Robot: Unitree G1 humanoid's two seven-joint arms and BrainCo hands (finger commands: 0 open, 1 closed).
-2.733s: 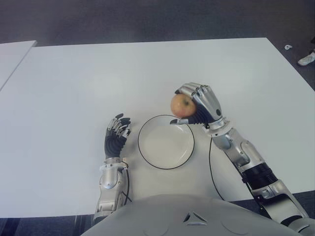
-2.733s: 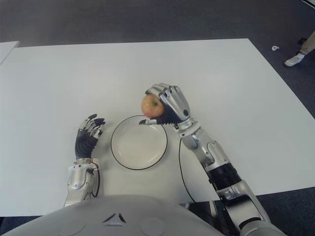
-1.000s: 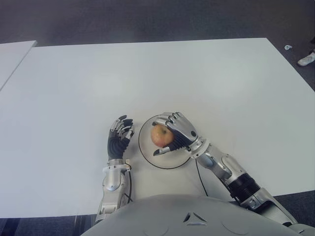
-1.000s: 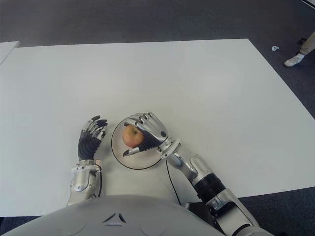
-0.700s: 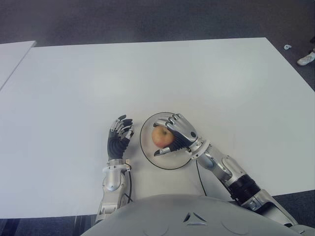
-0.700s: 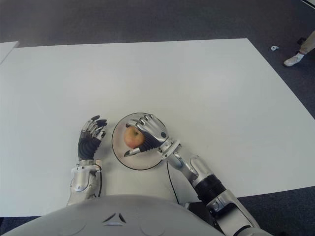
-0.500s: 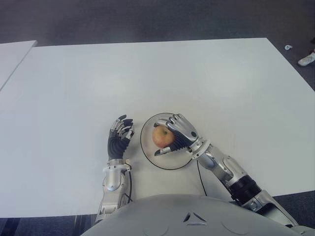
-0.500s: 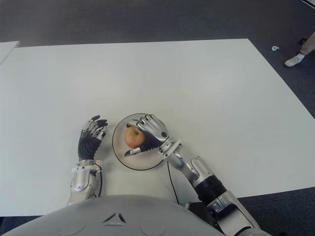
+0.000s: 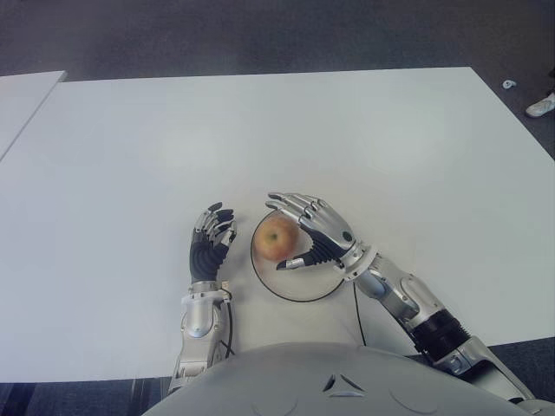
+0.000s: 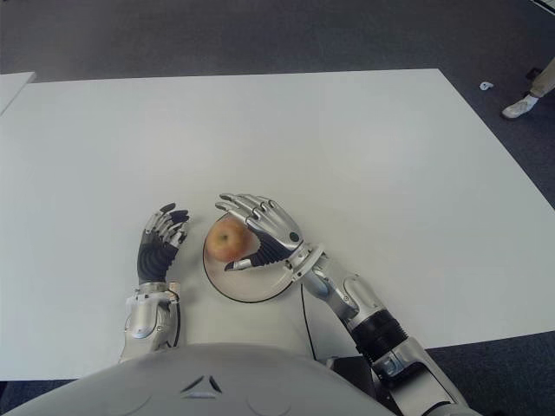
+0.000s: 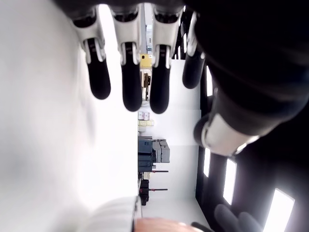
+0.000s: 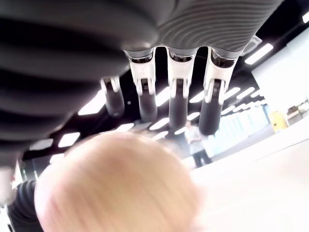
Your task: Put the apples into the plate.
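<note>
A red-yellow apple (image 9: 277, 238) sits in the left part of the white, dark-rimmed plate (image 9: 303, 295) near the table's front edge. My right hand (image 9: 303, 234) is open around the apple's right side, fingers spread over it and thumb below it. In the right wrist view the straight fingers (image 12: 176, 96) stand apart from the blurred apple (image 12: 120, 188). Whether the palm still touches the apple I cannot tell. My left hand (image 9: 211, 238) shows just left of the plate, fingers (image 11: 130, 82) extended and holding nothing.
The white table (image 9: 260, 130) stretches far and wide beyond the plate. A second white table (image 9: 22, 95) shows at the far left. A person's shoe (image 9: 539, 104) and a small white object (image 9: 507, 83) are on the dark floor at the far right.
My right hand carried the apple down into the plate, then its fingers spread and let the apple go. The plate slid slightly right. The left hand stayed put.
</note>
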